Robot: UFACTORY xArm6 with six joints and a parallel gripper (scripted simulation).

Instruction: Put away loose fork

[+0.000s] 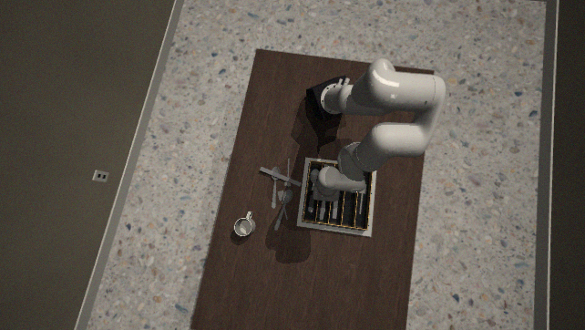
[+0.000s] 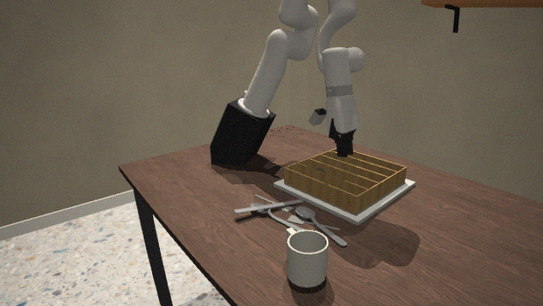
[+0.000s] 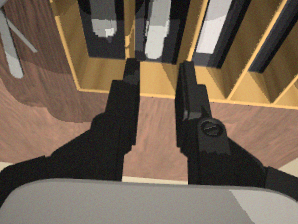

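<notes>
The robot's black hand (image 3: 160, 64) hung just above the near wall of the yellow wooden tray with long slots (image 3: 100, 72). Its two fingers were partly open, with a clear gap, and pinched nothing.

Flat grey metal forks or the like (image 3: 154, 32) lay low in the slots, just past the fingertips and under them. I could not tell which one was the loose fork. Each lay long-ways along its slot, pointing away from the hand. I could not tell which end was the handle.

More grey cutlery (image 2: 271, 207) lay crossed on the brown wooden table (image 2: 190, 190) beside the tray.
</notes>
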